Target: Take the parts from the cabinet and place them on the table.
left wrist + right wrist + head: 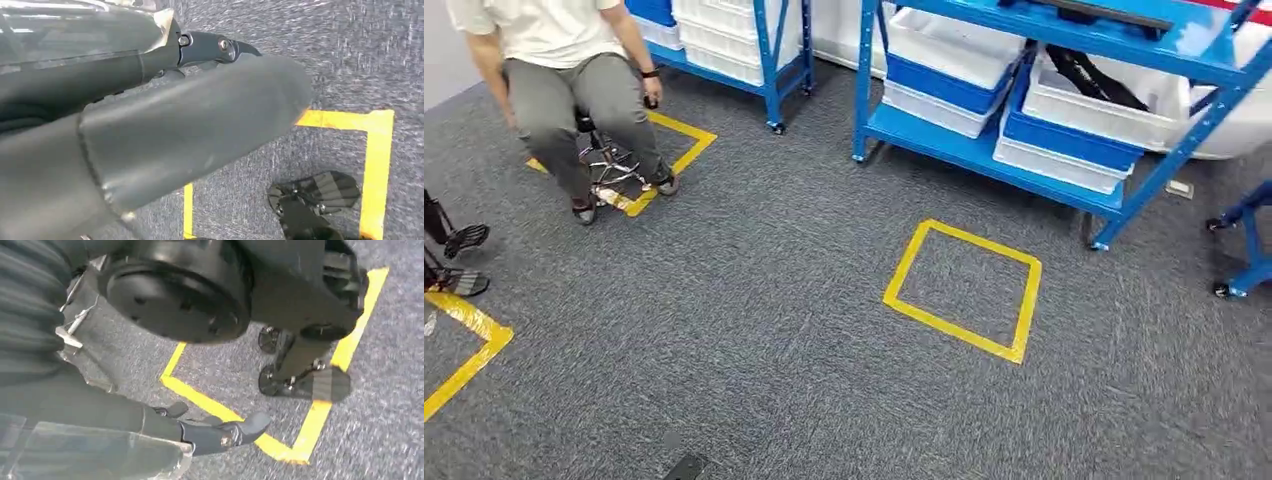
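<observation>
The cabinet is a blue shelf rack point(984, 152) at the far right, holding white and blue bins point(944, 60). One white bin point(1114, 115) has long black parts point(1089, 80) lying in it. My left hand point(200, 105) hangs over grey carpet, its thick grey thumb and a dark finger point(215, 47) stretched out with nothing in them. My right hand point(215, 432) also hangs above the carpet, its dark fingers extended and holding nothing.
A person point(564, 60) sits on a wheeled stool point(609, 165) at the far left, beside a second blue rack point(769, 60). Yellow tape squares point(964, 290) mark the grey carpet. Black stand feet point(459, 260) are at the left edge, a blue wheeled frame point(1249, 250) at the right.
</observation>
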You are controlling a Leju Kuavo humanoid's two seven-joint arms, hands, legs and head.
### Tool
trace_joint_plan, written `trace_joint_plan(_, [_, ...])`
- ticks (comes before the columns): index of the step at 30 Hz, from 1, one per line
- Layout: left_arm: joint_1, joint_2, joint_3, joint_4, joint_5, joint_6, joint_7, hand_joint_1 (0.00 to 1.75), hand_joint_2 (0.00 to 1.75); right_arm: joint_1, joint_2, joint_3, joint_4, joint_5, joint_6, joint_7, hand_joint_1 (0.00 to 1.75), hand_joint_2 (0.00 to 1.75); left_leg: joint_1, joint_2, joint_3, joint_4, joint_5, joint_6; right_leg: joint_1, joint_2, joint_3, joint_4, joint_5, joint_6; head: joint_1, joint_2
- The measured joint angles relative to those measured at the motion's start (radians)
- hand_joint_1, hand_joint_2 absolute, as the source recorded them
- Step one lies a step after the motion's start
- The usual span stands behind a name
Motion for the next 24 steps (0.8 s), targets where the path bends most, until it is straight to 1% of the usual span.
trace_joint_plan(1, [-0.001, -0.002, 0.0, 0.0, 0.0, 0.0, 0.0, 0.0, 0.0, 0.003, 0.0, 0.0, 0.0, 0.0, 0.001, 0.0, 0.0, 1.75, 0.002, 0.014, 0.005, -0.005, 0.0, -0.003, 0.003, 0.013, -0.002, -0.001, 0.001, -0.005, 0.001, 0.0])
trace_joint_plan(2, [-0.004, -0.003, 0.0, 0.0, 0.0, 0.0, 0.0, 0.0, 0.0, 0.005, 0.0, 0.0, 0.0, 0.0, 0.002, 0.0, 0.0, 1.75, -0.001, 0.026, 0.011, -0.007, -0.002, -0.009, -0.002, 0.028, 0.004, -0.013, 0.008, -0.014, 0.002, 0.0])
trace_joint_plan(3, [-0.004, -0.001, 0.0, 0.0, -0.002, 0.002, 0.0, 0.0, 0.0, 0.008, 0.006, 0.0, 0.0, 0.0, 0.003, -0.001, 0.0, 1.75, 0.005, -0.002, 0.01, 0.006, -0.01, -0.016, -0.031, 0.042, 0.028, -0.024, 0.021, -0.018, -0.001, 0.0])
trace_joint_plan(4, [-0.005, 0.001, 0.0, 0.0, -0.002, 0.002, 0.0, 0.0, 0.0, 0.008, 0.006, 0.0, 0.0, 0.0, 0.003, -0.002, 0.0, 1.75, 0.008, -0.063, -0.003, 0.045, -0.038, -0.021, -0.033, 0.052, 0.028, -0.028, 0.024, -0.026, -0.003, 0.0])
trace_joint_plan(5, [-0.003, 0.001, 0.0, 0.0, -0.002, 0.003, 0.0, 0.0, 0.0, 0.006, 0.005, 0.0, 0.0, 0.001, 0.003, -0.003, 0.0, 1.75, 0.012, -0.099, -0.032, 0.115, -0.08, -0.028, -0.033, 0.063, 0.028, -0.028, 0.027, -0.03, -0.008, 0.0])
trace_joint_plan(6, [0.0, 0.003, 0.0, 0.0, -0.002, 0.002, 0.0, 0.0, 0.0, 0.004, 0.005, 0.0, 0.0, 0.001, 0.003, -0.005, 0.0, 1.75, 0.017, -0.114, -0.066, 0.188, -0.116, -0.034, -0.033, 0.077, 0.028, -0.028, 0.028, -0.031, -0.008, 0.0])
trace_joint_plan(7, [0.003, 0.003, 0.0, 0.0, -0.002, 0.002, 0.0, 0.0, 0.0, 0.004, 0.006, 0.0, 0.0, 0.001, 0.003, -0.005, 0.0, 1.75, 0.019, -0.119, -0.102, 0.254, -0.141, -0.04, -0.033, 0.093, 0.027, -0.027, 0.028, -0.031, -0.008, 0.0])
trace_joint_plan(8, [0.005, 0.005, 0.0, 0.0, -0.002, 0.002, 0.0, 0.0, 0.0, 0.005, 0.006, 0.0, 0.0, 0.002, 0.003, -0.005, 0.0, 1.75, 0.022, -0.12, -0.121, 0.284, -0.142, -0.044, -0.033, 0.108, 0.027, -0.027, 0.028, -0.031, -0.009, 0.0])
trace_joint_plan(9, [0.005, 0.005, 0.0, 0.0, -0.002, 0.002, 0.0, 0.0, 0.0, 0.007, 0.006, 0.0, 0.0, 0.002, 0.003, -0.005, 0.0, 1.75, 0.026, -0.12, -0.122, 0.27, -0.118, -0.048, -0.034, 0.123, 0.029, -0.026, 0.027, -0.03, -0.007, 0.0])
trace_joint_plan(10, [0.004, 0.007, 0.0, 0.0, -0.002, 0.003, 0.0, 0.0, 0.0, 0.008, 0.007, 0.0, 0.0, 0.002, 0.003, -0.005, 0.0, 1.75, 0.031, -0.121, -0.103, 0.215, -0.075, -0.051, -0.036, 0.138, 0.03, -0.024, 0.027, -0.03, -0.009, 0.0])
trace_joint_plan(11, [0.004, 0.008, 0.0, 0.0, -0.002, 0.003, 0.0, 0.0, 0.0, 0.008, 0.008, 0.0, 0.0, 0.002, 0.003, -0.005, 0.0, 1.75, 0.036, -0.126, -0.065, 0.129, -0.02, -0.054, -0.038, 0.155, 0.031, -0.02, 0.025, -0.026, -0.007, 0.0])
trace_joint_plan(12, [0.004, 0.009, 0.0, 0.0, -0.003, 0.003, 0.0, 0.0, 0.0, 0.007, 0.009, 0.0, 0.0, 0.003, 0.003, -0.005, 0.0, 1.75, 0.042, -0.143, -0.026, 0.041, 0.025, -0.057, -0.039, 0.169, 0.03, -0.014, 0.021, -0.02, -0.009, 0.0])
trace_joint_plan(13, [0.004, 0.009, 0.0, 0.001, -0.003, 0.003, -0.002, 0.0, 0.0, 0.006, 0.009, 0.001, 0.0, 0.003, 0.003, -0.005, 0.0, 1.75, 0.049, -0.199, -0.01, 0.006, 0.008, -0.059, -0.037, 0.179, 0.024, -0.008, 0.018, -0.014, -0.008, 0.0])
trace_joint_plan(14, [0.003, 0.009, 0.0, 0.002, -0.005, 0.003, -0.006, 0.0, 0.0, 0.004, 0.008, 0.002, 0.0, 0.006, 0.001, -0.005, 0.0, 1.75, 0.043, -0.191, -0.012, -0.002, 0.013, -0.048, -0.03, 0.186, 0.016, 0.0, 0.015, -0.007, -0.009, 0.0])
trace_joint_plan(15, [0.003, 0.009, 0.0, 0.002, -0.008, 0.003, -0.011, 0.0, 0.0, 0.005, 0.009, 0.003, 0.0, 0.01, -0.004, -0.006, 0.0, 1.75, 0.038, -0.183, -0.013, 0.0, 0.013, -0.042, -0.032, 0.192, 0.007, -0.004, 0.019, 0.0, -0.007, 0.0])
trace_joint_plan(16, [0.002, 0.009, 0.0, 0.002, -0.009, 0.004, -0.014, 0.0, 0.0, 0.007, 0.009, 0.003, 0.0, 0.012, -0.008, -0.006, 0.0, 0.0, 0.032, -0.177, -0.014, 0.0, 0.013, -0.032, -0.034, 0.196, 0.006, -0.008, 0.02, 0.008, -0.008, 0.0])
trace_joint_plan(17, [0.001, 0.009, 0.0, 0.002, -0.011, 0.004, -0.02, 0.0, 0.0, 0.01, 0.009, 0.004, 0.0, 0.018, -0.01, -0.006, 0.0, 0.0, 0.029, -0.17, -0.014, -0.002, 0.017, -0.024, -0.036, 0.202, -0.001, -0.012, 0.023, 0.015, -0.01, 0.0])
trace_joint_plan(18, [-0.002, 0.007, 0.001, 0.001, -0.013, 0.004, -0.03, 0.0, 0.0, 0.012, 0.006, 0.006, 0.0, 0.021, -0.013, -0.005, 0.0, 0.0, 0.038, -0.16, -0.01, -0.015, 0.026, -0.01, -0.03, 0.189, -0.003, -0.003, 0.019, 0.021, -0.008, 0.0])
trace_joint_plan(19, [-0.004, 0.007, 0.001, 0.001, -0.016, 0.003, -0.036, 0.0, 0.0, 0.012, 0.006, 0.01, 0.0, 0.024, -0.016, -0.004, 0.0, 0.0, 0.035, -0.157, -0.008, -0.019, 0.029, -0.006, -0.034, 0.147, -0.008, 0.015, 0.01, 0.022, -0.008, 0.0])
trace_joint_plan(20, [-0.005, 0.008, 0.001, 0.001, -0.018, 0.003, -0.041, 0.0, 0.0, 0.01, 0.006, 0.013, 0.0, 0.027, -0.018, -0.002, 0.0, 0.0, 0.035, -0.154, -0.008, -0.019, 0.028, 0.002, -0.033, 0.117, -0.024, 0.045, -0.009, 0.019, -0.005, 0.0])
trace_joint_plan(21, [-0.004, 0.008, 0.0, 0.001, -0.02, 0.003, -0.048, 0.0, 0.0, 0.006, 0.006, 0.016, 0.0, 0.027, -0.021, -0.002, 0.0, 0.0, 0.035, -0.145, -0.008, -0.019, 0.027, 0.005, -0.034, 0.096, -0.058, 0.107, -0.042, 0.015, -0.002, 0.0])
trace_joint_plan(22, [-0.003, 0.008, 0.0, 0.001, -0.021, 0.003, -0.051, 0.0, 0.0, 0.004, 0.006, 0.018, 0.0, 0.029, -0.022, -0.001, 0.0, 0.0, 0.034, -0.136, -0.008, -0.019, 0.027, 0.005, -0.035, 0.088, -0.096, 0.183, -0.076, 0.013, -0.002, 0.0])
trace_joint_plan(23, [-0.003, 0.007, 0.0, 0.002, -0.022, 0.003, -0.054, 0.0, 0.0, 0.003, 0.007, 0.019, 0.0, 0.03, -0.023, 0.0, 0.0, 0.0, 0.034, -0.127, -0.01, -0.019, 0.027, 0.005, -0.036, 0.086, -0.135, 0.26, -0.104, 0.015, -0.003, 0.0])
trace_joint_plan(24, [-0.003, 0.007, 0.0, 0.002, -0.023, 0.004, -0.055, 0.0, 0.0, 0.003, 0.008, 0.021, 0.0, 0.03, -0.024, 0.0, 0.0, 0.0, 0.034, -0.122, -0.011, -0.019, 0.027, 0.005, -0.037, 0.086, -0.157, 0.305, -0.114, 0.02, -0.002, 0.0])
